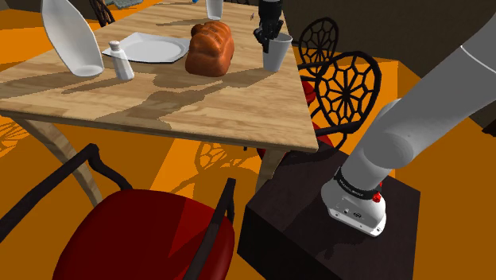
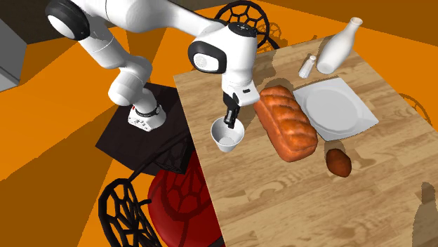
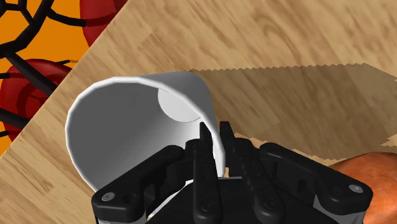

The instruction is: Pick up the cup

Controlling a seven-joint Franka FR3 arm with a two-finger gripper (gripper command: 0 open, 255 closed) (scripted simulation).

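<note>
One wooden bench (image 1: 199, 111) carries everything, and the white arm (image 2: 154, 17) reaches over its near corner from the stand. On the bench, in order of size, are a brown loaf (image 2: 284, 121), a pale square plate (image 2: 335, 109), a white bottle (image 2: 335, 48), the white cup (image 2: 227, 135) and a small shaker (image 2: 307, 67). The cup is close to the bench edge on the stand's side, just beside the loaf's end but apart from it.

The black pincer (image 3: 213, 130) comes down from above onto the cup's rim. In the wrist view its fingers are drawn narrow, with one inside the cup and one outside, pinching the thin wall between them.

I judge the grasp to be made and the lift to be the step in hand. Whether the base has left the wood I cannot tell. It looks to be on the surface or barely off it.

The next move calls for a straight rise, with the hand kept level. A grip on one wall alone may let the cup swing or slip if the wrist tilts.

The cup is upright, with its mouth open towards the hand and its base towards the bench. Its long axis runs vertically, in line with the fingers, and the body narrows slightly towards the base.
</note>
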